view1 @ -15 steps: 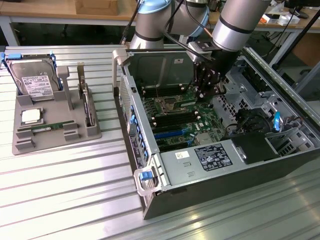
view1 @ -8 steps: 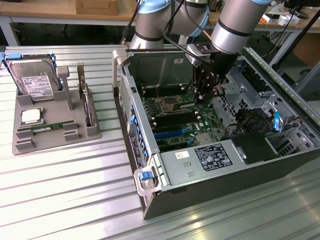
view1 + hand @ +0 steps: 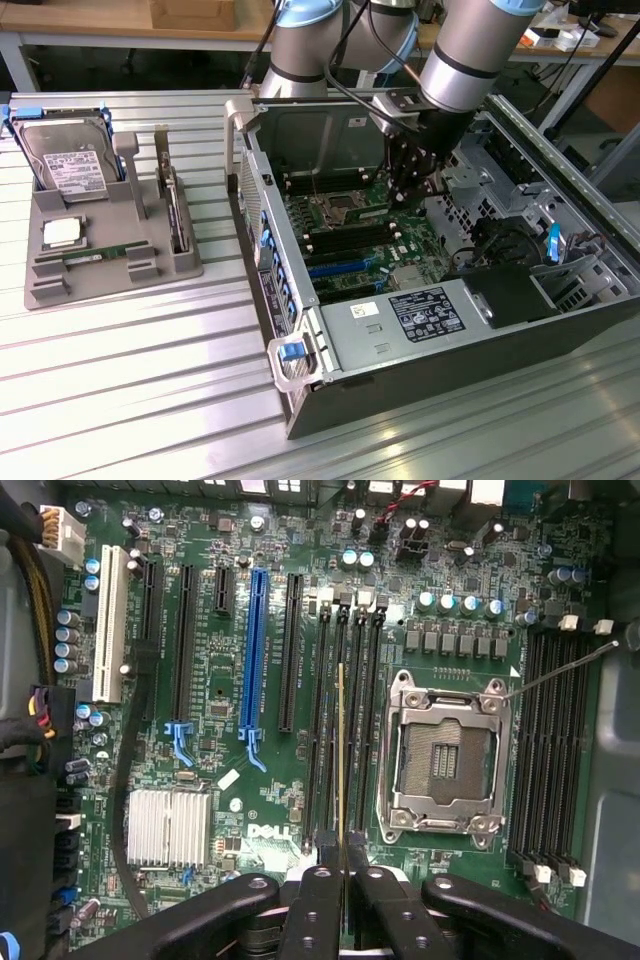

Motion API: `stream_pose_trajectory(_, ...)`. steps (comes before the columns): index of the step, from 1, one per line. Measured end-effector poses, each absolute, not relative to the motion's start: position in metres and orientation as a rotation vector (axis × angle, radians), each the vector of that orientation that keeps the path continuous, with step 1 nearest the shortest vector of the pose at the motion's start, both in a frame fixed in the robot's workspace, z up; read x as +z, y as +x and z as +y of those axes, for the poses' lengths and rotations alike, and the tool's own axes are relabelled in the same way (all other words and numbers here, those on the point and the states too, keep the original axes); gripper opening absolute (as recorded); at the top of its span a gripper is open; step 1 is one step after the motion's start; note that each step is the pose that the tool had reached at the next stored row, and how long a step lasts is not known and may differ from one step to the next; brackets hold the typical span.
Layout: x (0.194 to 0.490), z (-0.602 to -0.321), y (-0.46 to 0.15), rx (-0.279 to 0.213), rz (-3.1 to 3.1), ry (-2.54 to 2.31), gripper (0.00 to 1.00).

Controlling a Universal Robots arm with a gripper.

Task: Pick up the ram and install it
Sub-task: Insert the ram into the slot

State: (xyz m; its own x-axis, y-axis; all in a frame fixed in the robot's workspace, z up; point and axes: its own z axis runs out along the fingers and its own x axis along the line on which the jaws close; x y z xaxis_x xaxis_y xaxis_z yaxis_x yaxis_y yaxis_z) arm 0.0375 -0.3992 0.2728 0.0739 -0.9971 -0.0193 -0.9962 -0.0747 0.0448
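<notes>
I see the ram (image 3: pixel 342 770) edge-on as a thin green-gold strip, held upright over the black memory slots (image 3: pixel 322 730) of the green motherboard (image 3: pixel 220 690). My gripper (image 3: pixel 342 865) is shut on one end of it, one black finger (image 3: pixel 318 900) on each side. The stick lines up with the slots beside the open CPU socket (image 3: pixel 445 755). In the exterior view my gripper (image 3: pixel 408 190) hangs inside the open computer case (image 3: pixel 400 330), just above the board (image 3: pixel 350 235). A similar green stick (image 3: pixel 98 256) lies in the grey tray (image 3: pixel 180 262).
The grey tray stands at the exterior view's left and also carries a hard drive (image 3: pixel 70 160) and a square silver chip (image 3: pixel 62 232). Case walls, a drive cage (image 3: pixel 520 230) and cables surround the board. A heatsink (image 3: pixel 168 825) and blue and black expansion slots lie beside the memory slots.
</notes>
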Motion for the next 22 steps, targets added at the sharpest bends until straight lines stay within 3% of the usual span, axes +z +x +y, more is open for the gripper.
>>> stream_pose_trajectory(22, 0.260, -0.401, 0.030, -0.058, -2.133, 2.269, 0.12)
